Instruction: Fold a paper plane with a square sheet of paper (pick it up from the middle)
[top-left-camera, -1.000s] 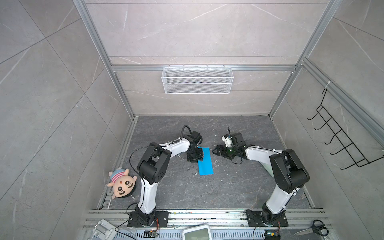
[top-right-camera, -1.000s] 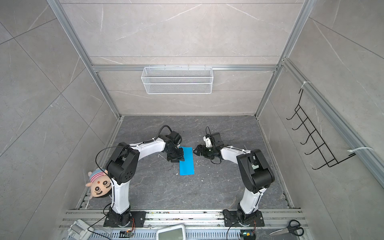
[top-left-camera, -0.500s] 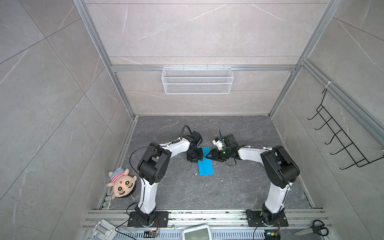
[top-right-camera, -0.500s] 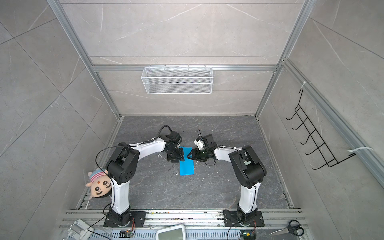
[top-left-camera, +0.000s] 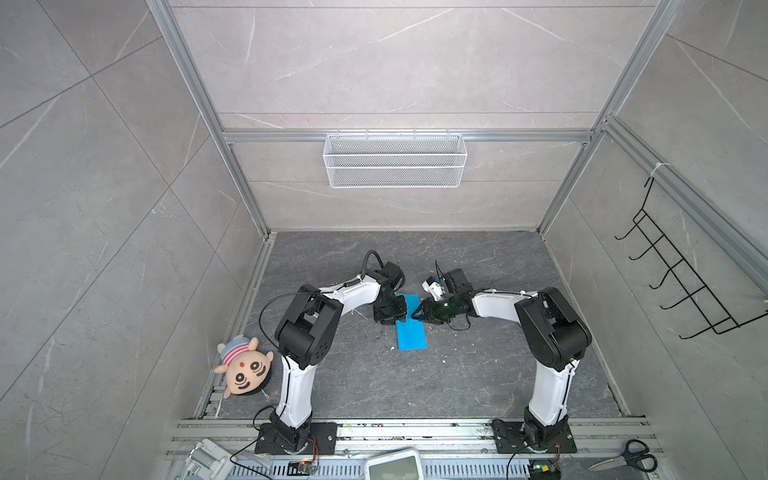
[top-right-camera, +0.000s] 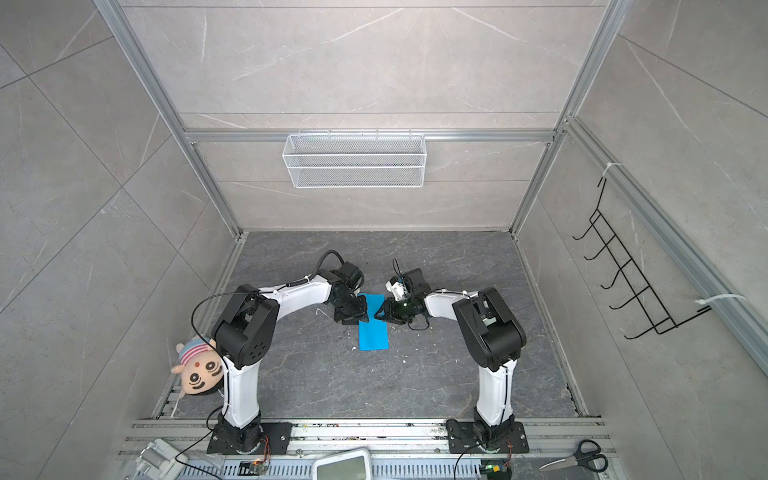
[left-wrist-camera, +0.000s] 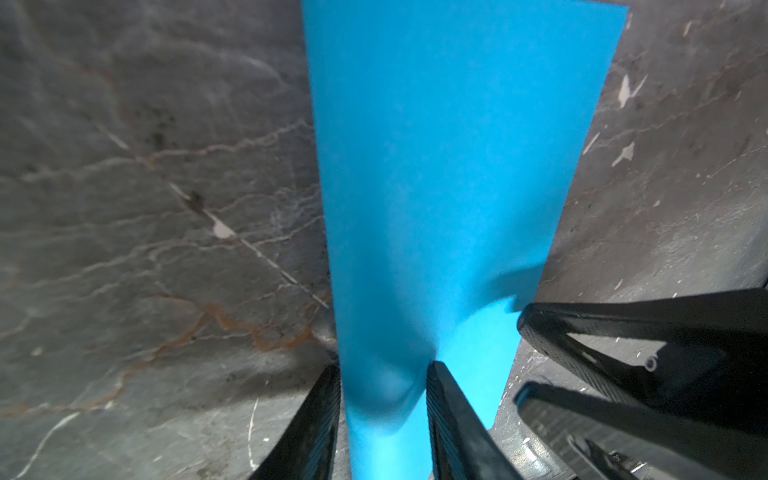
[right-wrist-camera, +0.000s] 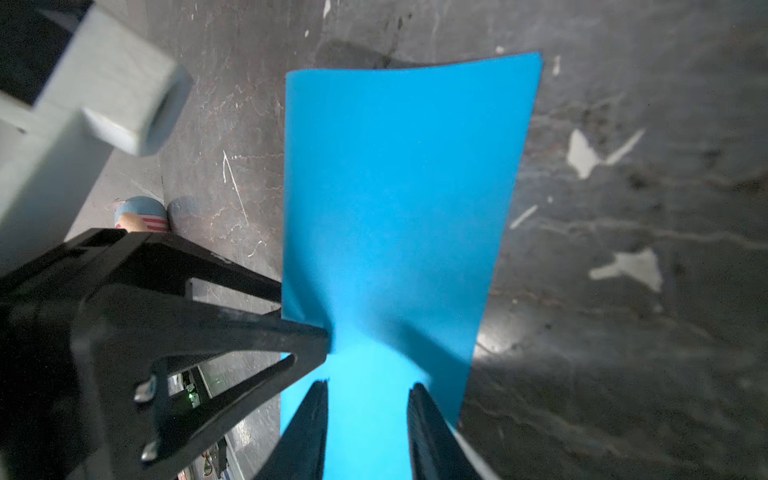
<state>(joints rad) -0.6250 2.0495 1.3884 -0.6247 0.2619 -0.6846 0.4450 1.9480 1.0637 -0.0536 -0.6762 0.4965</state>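
Surface (top-left-camera: 457, 374): a dark grey, marble-veined slab, matt and scuffed, with white flecks scattered over it. It gives a hard, flat backing for pressing creases.

Wire basket (top-left-camera: 395, 160): white mesh, box-shaped, hung on the back wall above the far edge. It looks to have no part in the folding.

Plush doll (top-left-camera: 243, 370): soft and round-headed with a striped cap, lying by the left edge toward the near-left corner, well apart from the work.

Square sheet of paper (top-left-camera: 411, 332): thin, smooth, sky-blue and unmarked. It lies about the middle of the surface, its long sides running from far edge to near edge. It shows as a narrow oblong, so it is probably already folded in half. No pointed nose is formed yet.

Left hand (left-wrist-camera: 382, 370): black, ribbed, tapering fingers. It is open over the sheet about midway along its length, and the paper lies flat between the fingers, with a shadow on it. This looks like getting ready for a pinch to raise the limp sheet off the slab.

Right hand (right-wrist-camera: 368, 390): the same black fingers, reaching in from the sheet's opposite long side, facing the left hand. Blue paper shows in the gap between the fingers. Whether they squeeze it or merely straddle it, I cannot tell.
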